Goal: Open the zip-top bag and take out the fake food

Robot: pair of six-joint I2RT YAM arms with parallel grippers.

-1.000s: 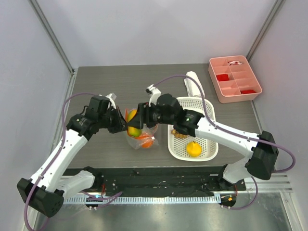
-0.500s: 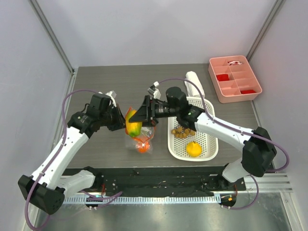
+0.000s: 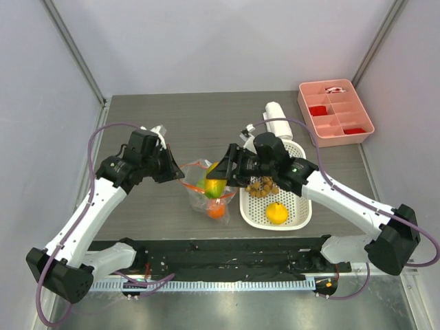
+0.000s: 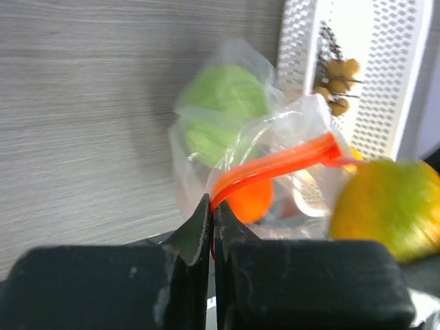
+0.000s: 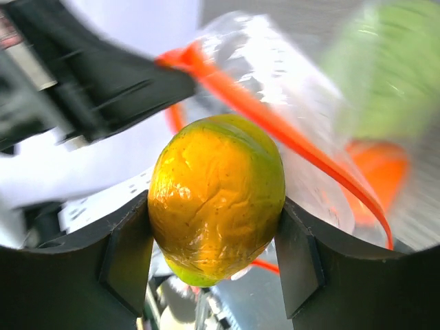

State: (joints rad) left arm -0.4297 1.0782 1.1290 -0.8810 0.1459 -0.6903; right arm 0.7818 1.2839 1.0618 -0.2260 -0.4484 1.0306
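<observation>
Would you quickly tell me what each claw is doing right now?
Left claw: shut on the bag.
Right claw: shut on the mango.

The clear zip-top bag [image 3: 194, 180] has an orange-red zip strip [image 4: 275, 165] and shows a pale green pear [image 4: 223, 93] and a bright orange [image 3: 216, 212] inside, the mango [image 5: 216, 196] is yellow-orange shading to green, and the white perforated basket [image 3: 275, 225] carries a yellow lemon [image 3: 276, 212] and brown grapes [image 3: 261, 187] on the grey wood-grain table [image 3: 158, 124].

The white basket [image 3: 254, 218] stands just right of the zip-top bag [image 3: 196, 197].
</observation>
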